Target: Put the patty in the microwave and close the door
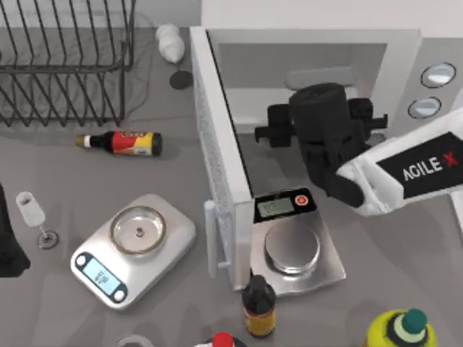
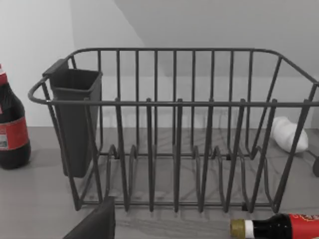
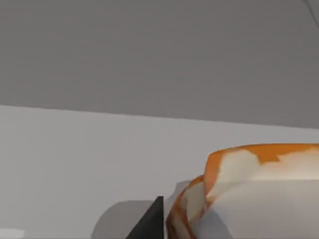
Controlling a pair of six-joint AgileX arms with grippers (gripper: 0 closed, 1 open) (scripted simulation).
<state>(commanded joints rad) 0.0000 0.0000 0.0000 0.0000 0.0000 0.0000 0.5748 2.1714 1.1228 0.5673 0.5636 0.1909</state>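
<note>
The right gripper (image 1: pixel 322 119) is inside the mouth of the microwave (image 1: pixel 311 40), reaching in over its pale floor from the right arm that comes across from the counter's right side. In the right wrist view the patty (image 3: pixel 259 184) sits close under the camera, orange-brown and pale, beside a dark fingertip (image 3: pixel 152 221); it looks to be held by the gripper, yet I cannot tell whether the fingers are clamped on it or already apart. Behind it are the pale inner walls of the oven.

The door (image 1: pixel 217 166) stands wide open, swung out toward the front, its edge and white handle (image 1: pixel 211 238) just beside the scale (image 1: pixel 293 242) below the opening. The left arm is parked at the counter's left edge (image 1: pixel 11 238), its camera facing the dish rack (image 2: pixel 174 129).

Judging from this, the placing step is nearly done; the door is not yet closed. The risks: releasing the patty too near the front lip so the door strikes it, dragging it back out when the gripper leaves, or the door catching on the scale or the dark bottle (image 1: pixel 258 303) near its swing path
</note>
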